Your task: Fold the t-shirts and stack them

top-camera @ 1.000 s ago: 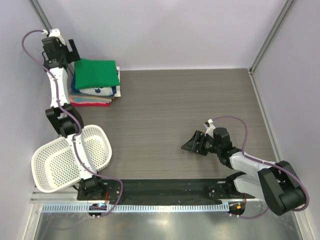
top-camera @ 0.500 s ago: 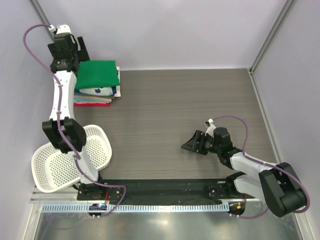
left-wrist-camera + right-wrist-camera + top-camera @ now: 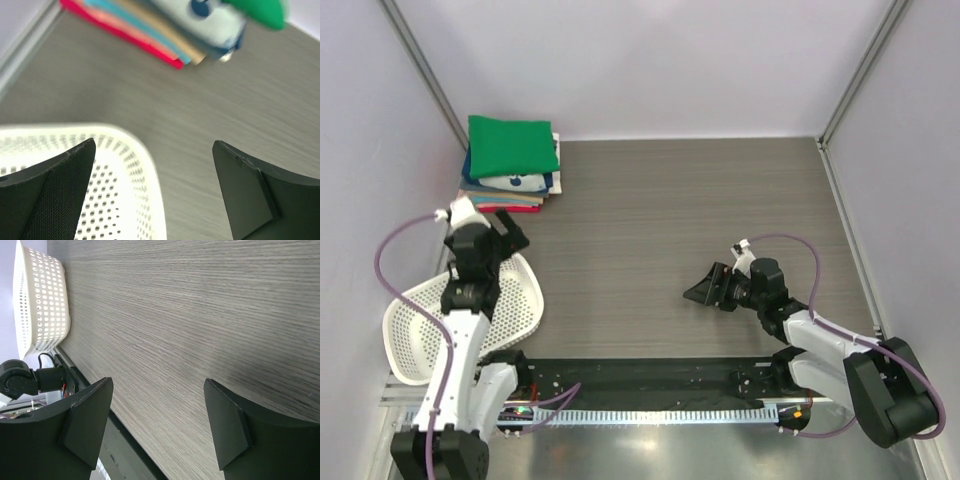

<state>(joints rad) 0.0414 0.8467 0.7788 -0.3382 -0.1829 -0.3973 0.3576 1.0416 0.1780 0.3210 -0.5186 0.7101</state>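
Observation:
The t-shirts lie folded in one stack (image 3: pixel 510 170) at the table's far left corner, a bright green tee (image 3: pixel 512 147) on top, a white-printed one and tan, red layers beneath. In the left wrist view the stack (image 3: pixel 165 30) shows blurred at the top. My left gripper (image 3: pixel 506 232) hangs open over the far rim of the basket, a short way in front of the stack, holding nothing. Over at the right, my right gripper (image 3: pixel 702 291) rests low over bare table, open and empty; its fingers (image 3: pixel 87 425) frame only wood grain.
A white perforated basket (image 3: pixel 415 340) sits at the near left, its rim (image 3: pixel 145 165) below my left fingers. Purple walls and metal posts (image 3: pixel 420 65) close in the table. A black rail (image 3: pixel 650 380) runs along the near edge.
My left arm has pulled back from beside the stack at the far corner to above the basket's far rim. The right arm has barely moved.

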